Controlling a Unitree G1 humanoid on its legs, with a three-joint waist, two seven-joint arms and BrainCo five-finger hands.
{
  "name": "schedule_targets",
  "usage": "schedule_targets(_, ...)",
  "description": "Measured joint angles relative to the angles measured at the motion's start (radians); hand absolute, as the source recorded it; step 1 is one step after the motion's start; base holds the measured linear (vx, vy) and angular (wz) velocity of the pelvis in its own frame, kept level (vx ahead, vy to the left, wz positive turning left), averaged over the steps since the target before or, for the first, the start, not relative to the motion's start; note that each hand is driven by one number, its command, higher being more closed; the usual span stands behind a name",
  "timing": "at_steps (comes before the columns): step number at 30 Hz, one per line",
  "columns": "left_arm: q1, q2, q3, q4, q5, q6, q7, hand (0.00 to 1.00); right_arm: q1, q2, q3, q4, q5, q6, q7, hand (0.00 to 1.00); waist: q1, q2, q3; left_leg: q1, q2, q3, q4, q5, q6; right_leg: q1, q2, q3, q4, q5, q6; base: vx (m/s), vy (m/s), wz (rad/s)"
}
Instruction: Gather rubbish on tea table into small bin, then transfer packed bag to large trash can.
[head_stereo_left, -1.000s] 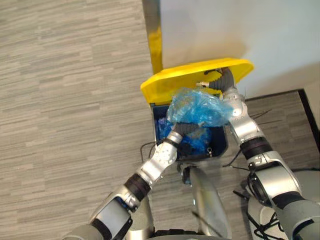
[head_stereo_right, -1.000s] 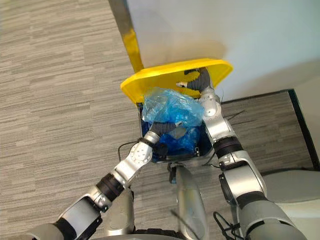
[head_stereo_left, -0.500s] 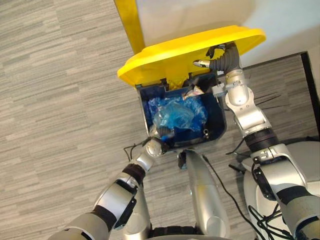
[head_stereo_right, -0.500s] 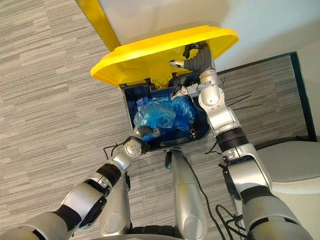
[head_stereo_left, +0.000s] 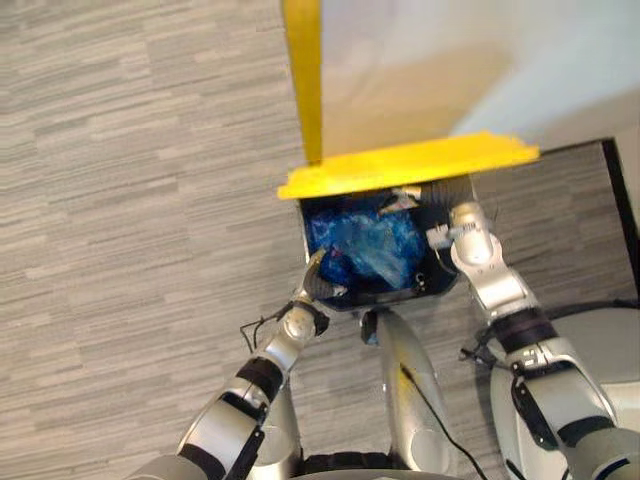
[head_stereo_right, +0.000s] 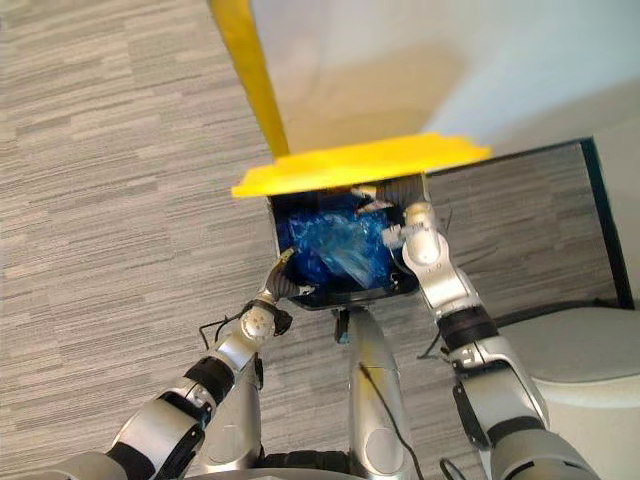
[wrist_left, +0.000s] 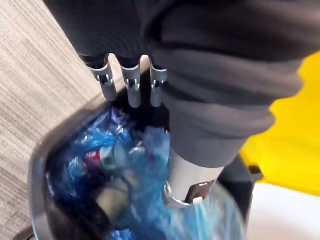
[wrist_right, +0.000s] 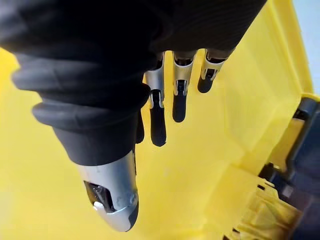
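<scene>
In the left eye view, a large trash can (head_stereo_left: 440, 285) with a dark body is seen standing on grey striped flooring (head_stereo_left: 130, 200). Its yellow lid (head_stereo_left: 410, 165) is tipped up over the far rim, so that it is seen almost edge-on. A crumpled blue bag (head_stereo_left: 370, 240) is seen inside the can, well below the rim and spread across most of the opening. A small pale scrap (head_stereo_left: 405, 197) is seen at the far rim, just under the lid. The left robot hand (head_stereo_left: 312, 283) is placed at the near left corner of the can, with its fingertips over the rim. A yellow strip (head_stereo_left: 305, 80) runs away from the can's far left corner.

In the right eye view, the dark cover of the right robot hand (head_stereo_right: 402, 192) is seen tucked under the lid at the far right corner of the can.

In the left wrist view, the left robot hand's fingers (wrist_left: 131, 87) are seen straight and side by side above the can's rim, with nothing grasped. The blue bag lies beyond them inside the can, apart from the fingers and the thumb.

In the right wrist view, the right robot hand's fingers (wrist_right: 157, 125) are stretched out straight along the lid's yellow inner face, with nothing enclosed. Whether the tips are pressed against the lid cannot be told.
</scene>
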Motion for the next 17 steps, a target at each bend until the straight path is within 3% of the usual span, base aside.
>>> schedule_targets(2,0.106,0.041,0.049,-0.043,-0.018,-0.002,-0.005,0.00,0.124,0.069,-0.023,-0.004,-0.006,0.000,0.027,0.00,0.025,-0.036,-0.019,0.044,-0.034,0.066,0.004,0.003,0.047,0.051,-0.002,0.059,-0.088,0.077,0.029,-0.14,0.226,-0.60)
schedule_targets(4,0.170,0.062,0.078,-0.071,-0.033,-0.002,-0.024,0.00,0.191,0.091,-0.024,0.001,-0.012,0.001,0.049,0.00,0.029,-0.053,-0.029,0.061,-0.056,0.103,0.012,0.012,0.078,0.083,-0.009,0.083,-0.166,0.130,0.036,-0.17,0.205,-0.57)
schedule_targets(5,0.248,0.076,0.114,-0.111,-0.056,-0.002,-0.044,0.00,0.275,0.107,-0.028,0.006,-0.024,0.003,0.067,0.00,0.038,-0.062,-0.035,0.078,-0.052,0.153,-0.003,0.033,0.117,0.110,-0.025,0.071,-0.217,0.110,0.049,-0.23,0.224,-0.64)
schedule_targets(6,0.276,0.081,0.129,-0.126,-0.067,-0.003,-0.054,0.00,0.309,0.112,-0.029,0.011,-0.030,0.003,0.077,0.00,0.048,-0.064,-0.036,0.087,-0.050,0.179,-0.011,0.039,0.128,0.089,-0.034,0.070,-0.144,0.087,0.015,-0.26,0.214,-0.67)
schedule_targets(7,0.326,0.087,0.166,-0.143,-0.093,-0.002,-0.072,0.00,0.357,0.124,-0.037,0.030,-0.032,0.004,0.101,0.00,0.047,-0.062,-0.042,0.096,-0.048,0.193,-0.024,0.046,0.139,0.060,-0.043,0.078,0.036,0.058,-0.027,-0.24,0.138,-0.42)
schedule_targets(9,0.439,0.105,0.233,-0.150,-0.136,-0.001,-0.109,0.00,0.489,0.172,-0.094,0.088,-0.034,0.012,0.148,0.00,0.036,-0.064,-0.093,0.134,-0.051,0.194,-0.093,0.077,0.148,0.085,-0.042,0.101,0.337,-0.021,-0.035,-0.18,0.107,-0.13)
schedule_targets(10,0.506,0.114,0.252,-0.181,-0.151,0.000,-0.128,0.00,0.554,0.181,-0.115,0.114,-0.034,0.015,0.169,0.00,0.034,-0.060,-0.131,0.130,-0.052,0.193,-0.127,0.096,0.145,0.136,-0.041,0.113,0.406,-0.058,-0.028,-0.06,0.008,0.00)
schedule_targets(11,0.536,0.115,0.258,-0.204,-0.155,0.000,-0.135,0.00,0.583,0.184,-0.127,0.119,-0.033,0.019,0.178,0.00,0.033,-0.069,-0.150,0.128,-0.055,0.193,-0.138,0.102,0.142,0.170,-0.042,0.121,0.414,-0.062,-0.022,-0.04,-0.075,-0.06)
schedule_targets(13,0.607,0.098,0.261,-0.275,-0.177,0.000,-0.172,0.00,0.659,0.190,-0.170,0.121,-0.031,0.023,0.195,0.00,0.040,-0.075,-0.195,0.100,-0.060,0.187,-0.159,0.119,0.122,0.259,-0.040,0.123,0.276,-0.173,0.029,-0.02,-0.130,-0.06)
schedule_targets(14,0.617,0.089,0.262,-0.281,-0.184,0.000,-0.180,0.00,0.673,0.189,-0.181,0.122,-0.030,0.025,0.195,0.00,0.042,-0.068,-0.203,0.096,-0.058,0.185,-0.169,0.128,0.116,0.273,-0.037,0.115,0.238,-0.185,0.034,0.00,-0.146,-0.04)
schedule_targets(17,0.638,0.009,0.270,-0.313,-0.211,-0.005,-0.225,0.00,0.698,0.189,-0.220,0.127,-0.016,0.026,0.199,0.00,0.046,-0.046,-0.280,0.085,-0.050,0.200,-0.245,0.190,0.090,0.319,-0.010,0.094,0.050,-0.209,-0.002,0.01,-0.094,-0.16)
